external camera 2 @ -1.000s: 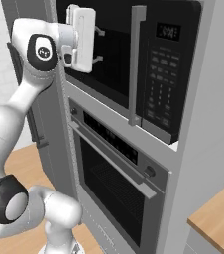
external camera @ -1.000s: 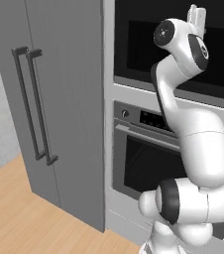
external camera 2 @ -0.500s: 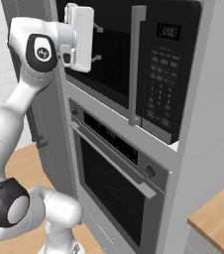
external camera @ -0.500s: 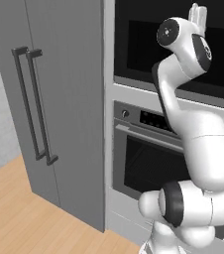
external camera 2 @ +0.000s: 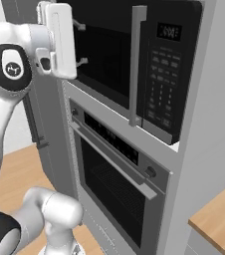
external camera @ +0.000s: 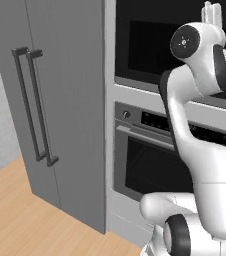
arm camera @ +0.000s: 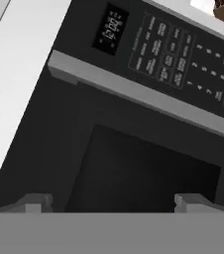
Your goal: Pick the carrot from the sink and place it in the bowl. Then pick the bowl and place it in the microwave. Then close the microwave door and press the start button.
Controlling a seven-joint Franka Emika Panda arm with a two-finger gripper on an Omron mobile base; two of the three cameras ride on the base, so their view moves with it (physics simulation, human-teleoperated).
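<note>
One step left, apparently: pressing start. Black built-in microwave [external camera 2: 134,64] with grey-framed door [arm camera: 134,163] shut, facing wide-spread fingers [arm camera: 193,201], nothing held. Next: bring fingers together, shift toward right-hand keypad [arm camera: 183,54], press start.

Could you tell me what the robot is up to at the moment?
The arm is raised in front of the microwave, whose door is shut. The gripper is open and empty, held close to the door's dark window, left of the vertical handle. The keypad panel lies beyond the handle, not yet touched.
</note>
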